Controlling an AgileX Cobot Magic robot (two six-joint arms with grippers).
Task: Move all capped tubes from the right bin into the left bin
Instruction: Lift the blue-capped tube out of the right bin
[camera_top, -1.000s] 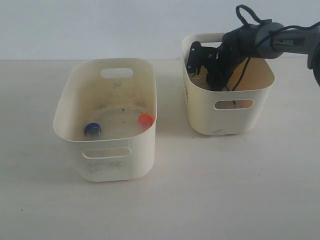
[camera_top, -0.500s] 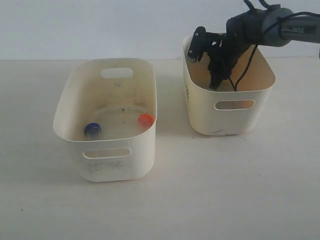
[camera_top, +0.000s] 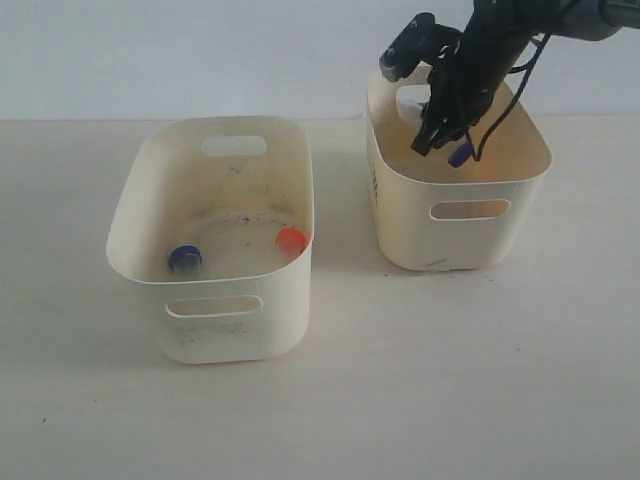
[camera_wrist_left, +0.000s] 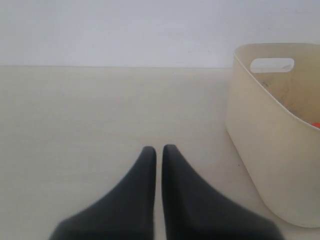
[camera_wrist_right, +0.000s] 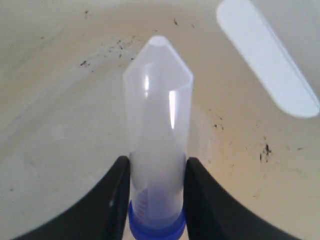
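Now the right claw (camera_wrist_right: 156, 172) grips a blue-capped tube (camera_wrist_right: 158, 110) near its cap, jaws pressed on both its sides, still down inside the right bin (camera_top: 400, 235) by the counter's (camera_top: 400, 400) far edge. On the grimy floor of the left bin (camera_top: 130, 215), nearer the counter's middle, lie a second blue-capped tube (camera_top: 185, 258) and an orange-red-capped tube (camera_top: 291, 239). The left claw (camera_wrist_left: 156, 151) is closed to a slit and holds nothing, beside the left bin.

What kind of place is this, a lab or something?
Probably a robotics lab bench: a plain pale table, a grimy left bin and a stained right bin, and the right gripper holding a blue-capped tube.
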